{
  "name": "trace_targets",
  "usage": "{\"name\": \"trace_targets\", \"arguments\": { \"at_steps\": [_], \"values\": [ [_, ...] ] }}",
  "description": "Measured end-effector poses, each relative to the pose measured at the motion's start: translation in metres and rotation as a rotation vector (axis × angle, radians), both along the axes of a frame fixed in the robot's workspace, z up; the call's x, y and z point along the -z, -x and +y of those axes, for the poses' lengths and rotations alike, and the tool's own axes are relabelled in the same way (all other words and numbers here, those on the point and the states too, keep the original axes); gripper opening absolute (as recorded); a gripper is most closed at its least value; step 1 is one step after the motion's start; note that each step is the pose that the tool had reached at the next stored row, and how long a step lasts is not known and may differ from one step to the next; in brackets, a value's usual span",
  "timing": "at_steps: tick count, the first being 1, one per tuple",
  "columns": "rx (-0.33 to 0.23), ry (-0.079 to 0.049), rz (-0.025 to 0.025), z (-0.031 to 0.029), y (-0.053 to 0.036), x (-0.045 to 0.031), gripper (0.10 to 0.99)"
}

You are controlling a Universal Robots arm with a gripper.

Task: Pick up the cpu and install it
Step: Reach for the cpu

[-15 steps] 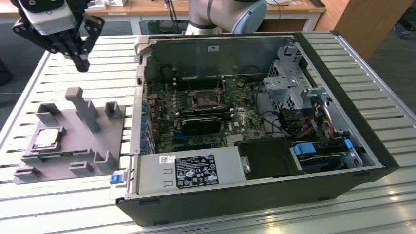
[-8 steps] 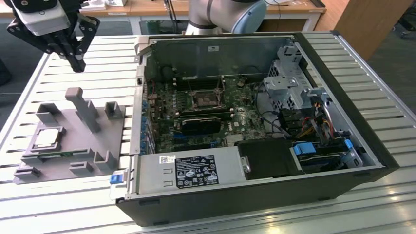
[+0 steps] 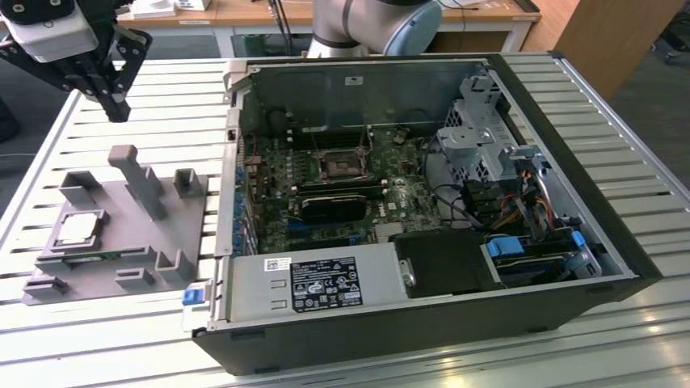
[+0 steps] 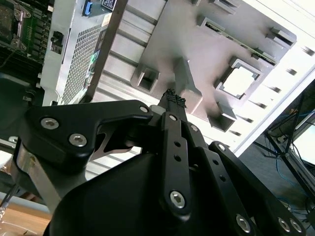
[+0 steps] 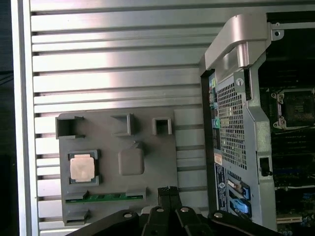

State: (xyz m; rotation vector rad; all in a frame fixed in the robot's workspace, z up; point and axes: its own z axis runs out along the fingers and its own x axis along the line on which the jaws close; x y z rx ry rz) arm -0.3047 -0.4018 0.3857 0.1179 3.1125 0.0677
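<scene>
The cpu (image 3: 79, 229) is a small silver-topped square lying flat in a recess of the grey fixture (image 3: 161, 234) on the slatted table, at the exterior view's left. Both wrist views show the cpu (image 5: 82, 167) (image 4: 240, 82) in that same pocket. My gripper (image 3: 112, 105) hangs high above the table, behind the fixture and well clear of the chip. Its black fingers (image 5: 168, 191) are pressed together with nothing between them, and their tips (image 4: 173, 100) point down toward the fixture (image 5: 157, 162). The motherboard socket (image 3: 342, 164) sits inside the open case.
The open computer case (image 3: 603, 202) fills the exterior view's right, with its power supply (image 3: 313, 283) at the near side. A tall grey post (image 3: 140, 182) rises from the fixture beside the chip. A green strip (image 5: 106, 197) lies in a fixture slot.
</scene>
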Motion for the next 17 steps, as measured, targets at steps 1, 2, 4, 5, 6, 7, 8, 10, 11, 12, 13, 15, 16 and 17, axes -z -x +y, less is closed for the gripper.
{"name": "trace_targets", "arguments": {
  "at_steps": [1, 2, 4, 5, 6, 7, 8, 10, 11, 12, 13, 15, 16, 17],
  "values": [
    [0.0, 0.0, 0.0, 0.0, 0.002, 0.0001, 0.106],
    [0.0, 0.0, 0.0, 0.0, 0.0039, 0.0001, 0.106],
    [0.0, 0.0, 0.0, 0.0, 0.0074, 0.0002, 0.106],
    [0.0, 0.0, 0.0, 0.0, 0.0085, 0.0002, 0.106],
    [0.0, 0.0, 0.0002, 0.0, 0.0094, 0.0002, 0.106],
    [0.0, 0.0, 0.0002, 0.0, 0.0102, 0.0003, 0.106],
    [0.0, 0.0, 0.0002, 0.0, 0.011, 0.0003, 0.106],
    [0.0, 0.0, 0.0002, 0.0, 0.0128, 0.0005, 0.106],
    [0.0, 0.0, 0.0003, 0.0, 0.0133, 0.0006, 0.106],
    [0.0, 0.0, 0.0005, 0.0, 0.0137, 0.0007, 0.106],
    [0.0, 0.0, 0.0007, 0.0, 0.0141, 0.0008, 0.106],
    [0.0, 0.0, 0.0011, 0.0, 0.0152, 0.0009, 0.106],
    [0.0, 0.0, 0.0012, 0.0, 0.0161, 0.0009, 0.106],
    [0.0, 0.0, 0.0011, 0.0, 0.017, 0.001, 0.106]
  ]
}}
